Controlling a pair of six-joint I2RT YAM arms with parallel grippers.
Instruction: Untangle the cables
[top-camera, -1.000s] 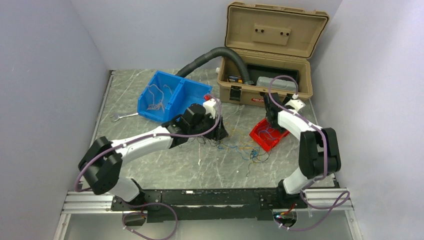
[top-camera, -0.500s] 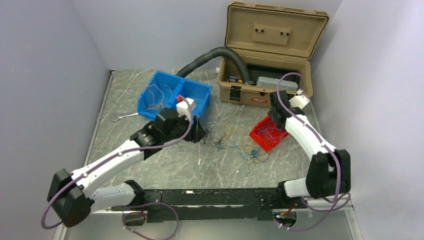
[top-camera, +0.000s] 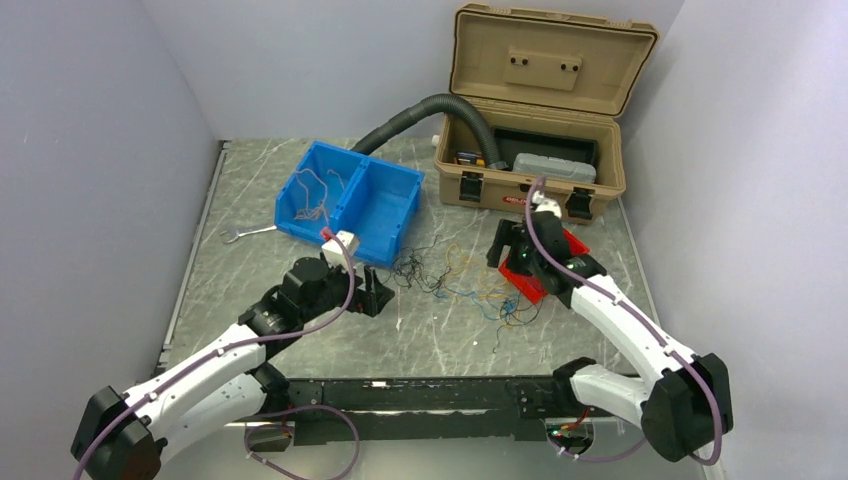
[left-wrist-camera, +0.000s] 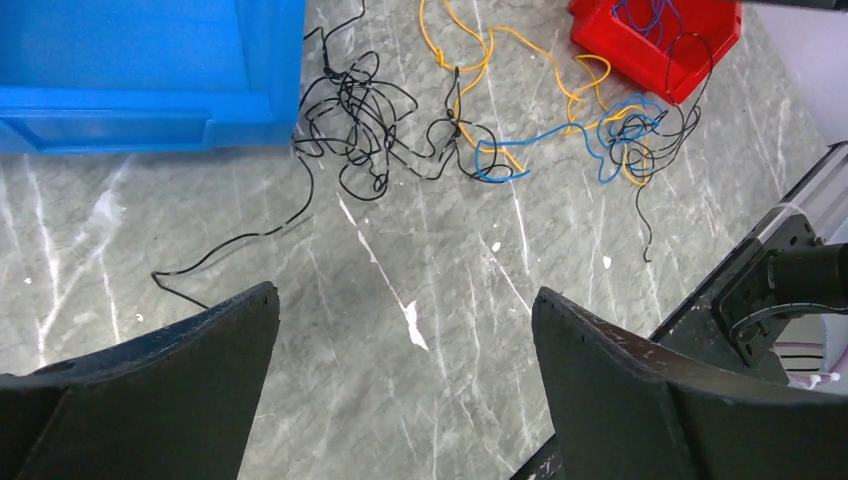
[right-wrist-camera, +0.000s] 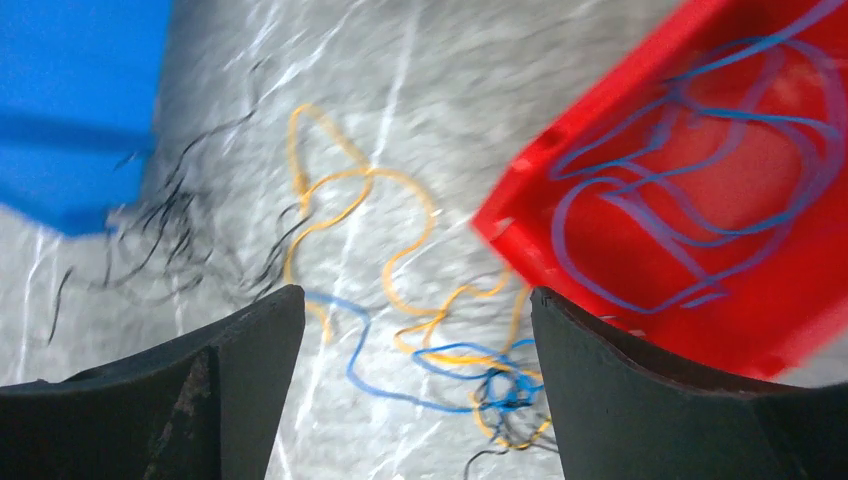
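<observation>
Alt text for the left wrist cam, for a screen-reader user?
A tangle of thin black, yellow and blue cables lies on a grey marble table, between a blue bin at top left and a red bin at top right. The left gripper frames the bottom edge, open and empty.

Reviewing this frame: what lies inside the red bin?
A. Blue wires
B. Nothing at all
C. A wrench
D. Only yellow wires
A: the right wrist view shows looping blue wires lying inside the red bin, while the yellow wires lie outside it on the table.
</observation>
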